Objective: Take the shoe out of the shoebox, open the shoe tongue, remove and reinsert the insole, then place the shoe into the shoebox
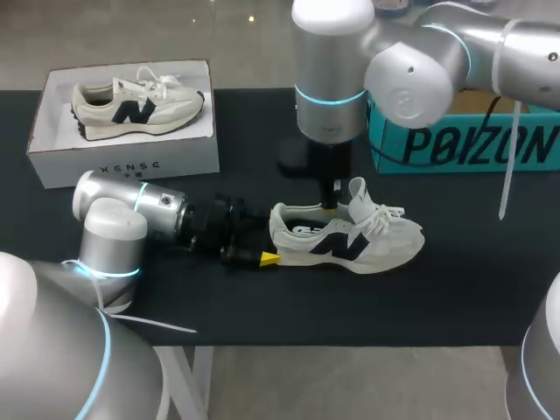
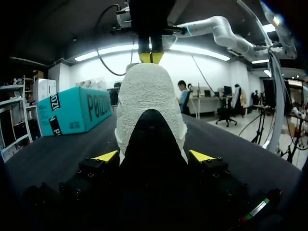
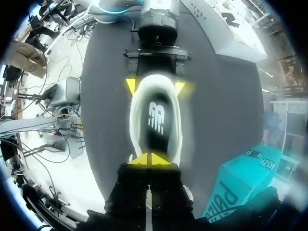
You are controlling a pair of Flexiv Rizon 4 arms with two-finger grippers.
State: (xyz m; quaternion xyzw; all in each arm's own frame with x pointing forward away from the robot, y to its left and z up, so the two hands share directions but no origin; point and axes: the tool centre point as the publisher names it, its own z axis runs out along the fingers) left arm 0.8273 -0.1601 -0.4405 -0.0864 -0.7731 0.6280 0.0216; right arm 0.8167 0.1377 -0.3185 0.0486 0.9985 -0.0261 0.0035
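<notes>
A cream shoe [image 1: 376,241] with a dark logo lies on its sole mid-table, toe to the right, tongue [image 1: 357,191] pulled up. Low on the table, my left gripper [image 1: 269,238] has its yellow fingertips [image 2: 106,156] pressed against both sides of the heel [image 2: 149,96]. From above, my right gripper [image 3: 150,159] points straight down into the shoe's opening, tips shut together over the front of the dark insole [image 3: 156,120]. Whether anything is pinched between them is hidden. The white shoebox [image 1: 122,162] sits at the back left with a second shoe [image 1: 136,107] inside.
A teal box [image 1: 472,144] stands at the back right, just behind my right arm. Black table surface [image 1: 455,289] lies bare in front of and to the right of the shoe.
</notes>
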